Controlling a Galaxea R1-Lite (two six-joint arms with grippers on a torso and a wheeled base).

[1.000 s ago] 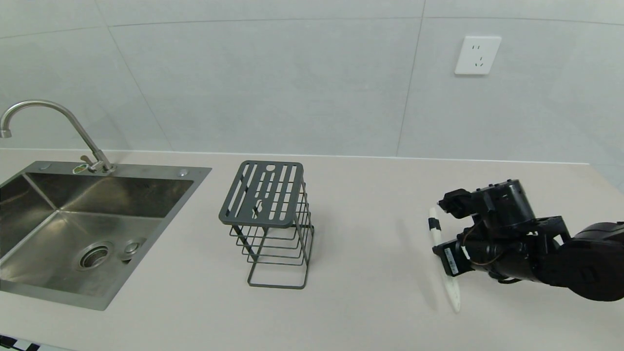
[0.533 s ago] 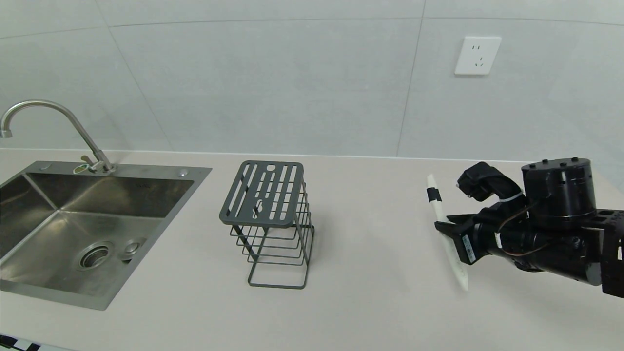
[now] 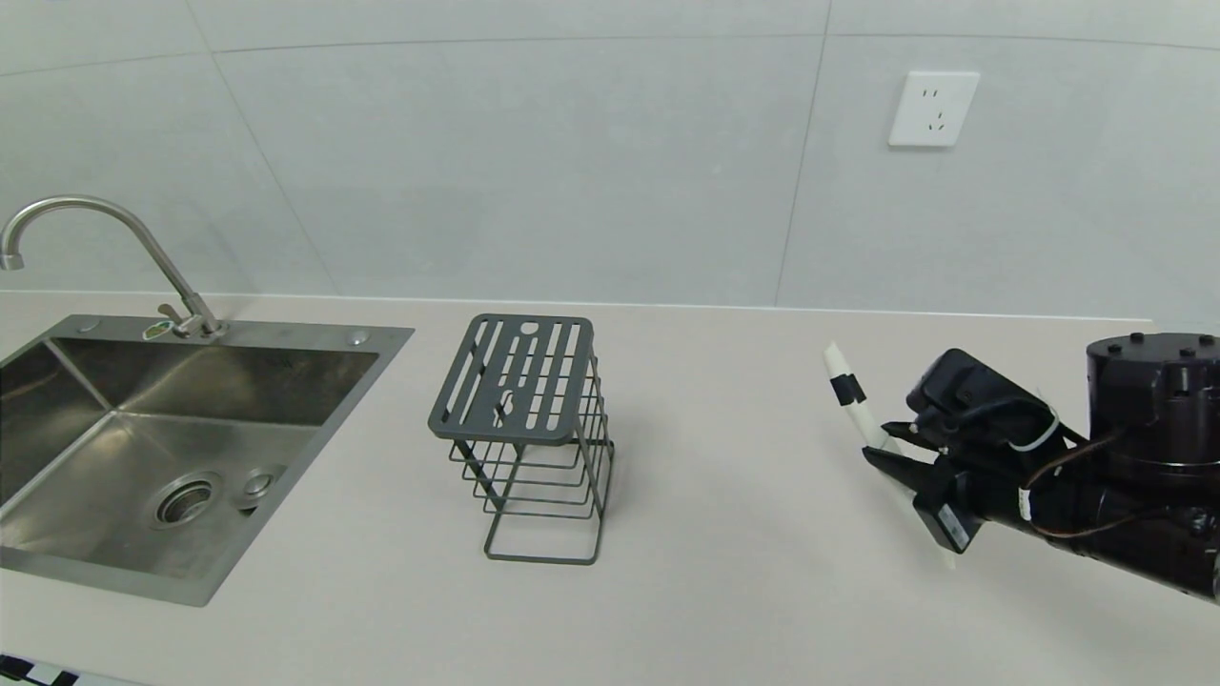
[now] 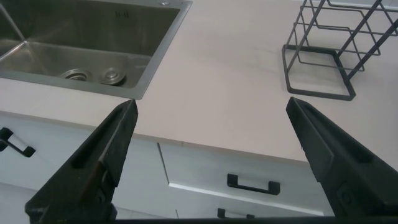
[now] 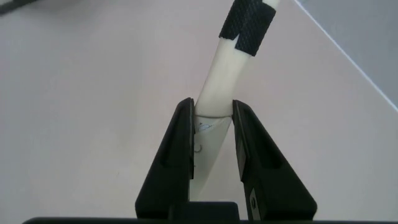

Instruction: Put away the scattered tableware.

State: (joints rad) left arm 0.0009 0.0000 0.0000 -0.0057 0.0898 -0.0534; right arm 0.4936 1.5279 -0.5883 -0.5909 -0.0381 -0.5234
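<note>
- The left gripper (image 4: 211, 104) hovers over the front edge of the counter (image 4: 217, 68), above the cabinet drawers (image 4: 249, 180). Its fingers are spread wide, with nothing between them.
- On the robot's right, the right gripper (image 3: 891, 448) is clamped on a white utensil with a black band (image 3: 861, 412). The jaws pinch its shaft below the band.
- The utensil is tilted, banded end up and leaning toward the wall. Its lower end appears to be off the counter.
- The dark wire rack (image 3: 505, 435) stands mid-counter, well apart from the utensil.
- To the left, the steel sink (image 3: 267, 332) and faucet (image 3: 143, 238). On the wall, a socket (image 3: 934, 107).
- Judged progress: the pickup is made. Carrying the utensil across and dropping it through the rack's slotted top is not yet done.
</note>
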